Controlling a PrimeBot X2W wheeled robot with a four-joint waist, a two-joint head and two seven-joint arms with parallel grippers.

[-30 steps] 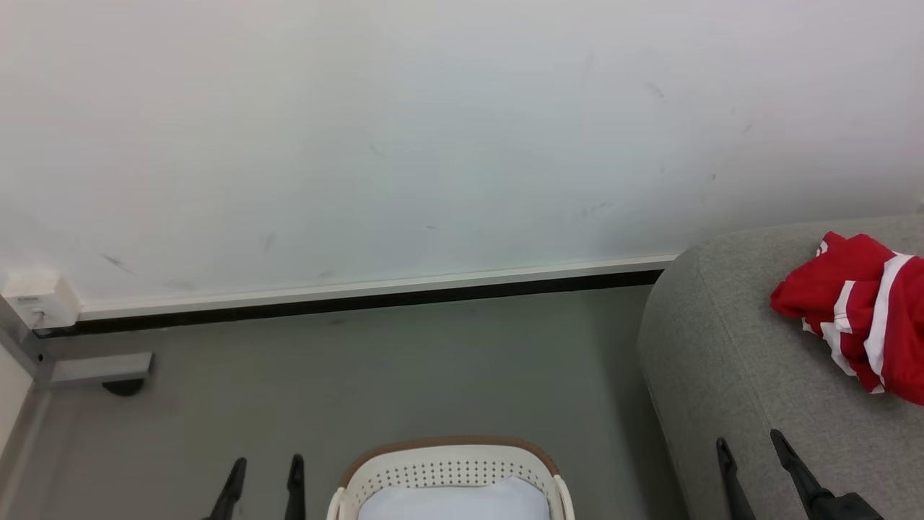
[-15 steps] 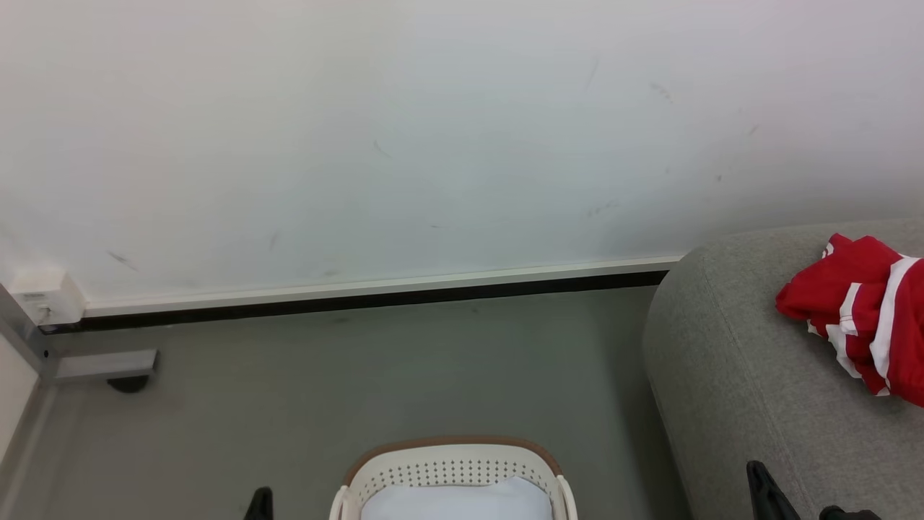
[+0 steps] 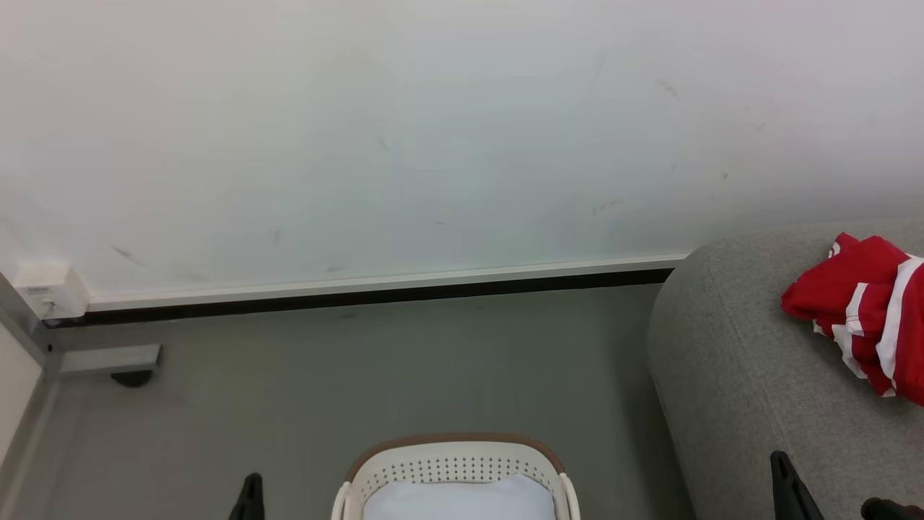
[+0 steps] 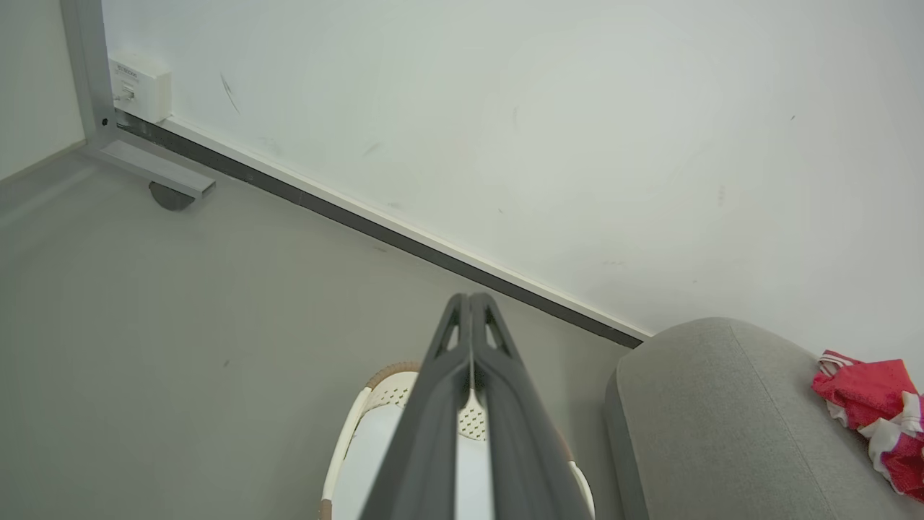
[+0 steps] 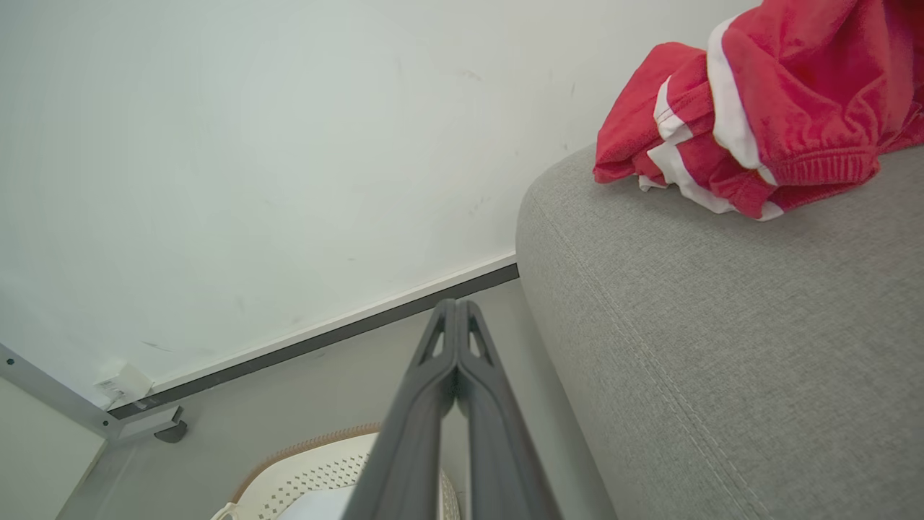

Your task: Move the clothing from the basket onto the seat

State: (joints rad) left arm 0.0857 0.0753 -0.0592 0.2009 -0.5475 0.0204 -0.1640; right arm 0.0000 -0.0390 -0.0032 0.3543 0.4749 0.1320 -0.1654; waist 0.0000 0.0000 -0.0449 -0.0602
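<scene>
Red clothing with white stripes [image 3: 866, 310] lies bunched on the light-grey seat [image 3: 736, 375] at the right, and also appears as clothing [image 5: 758, 108] on top of the seat [image 5: 722, 325]. The cream basket [image 3: 455, 462] with its brown rim stands on the floor at bottom centre. What I see of its inside is a plain white liner [image 3: 458, 498]. My left gripper [image 4: 469, 300] is shut and empty, out to the left of the basket. My right gripper [image 5: 455, 307] is shut and empty beside the seat's rounded end, well short of the clothing.
A white scuffed wall with a dark baseboard [image 3: 375, 292] runs behind the grey floor [image 3: 404, 375]. A grey metal frame foot [image 3: 108, 359] and a white wall box [image 3: 47, 292] sit at the far left corner.
Both grippers' fingers stood apart a second ago and are now together. Both have sunk toward the head view's bottom edge. The whole picture has shifted slightly to the right.
</scene>
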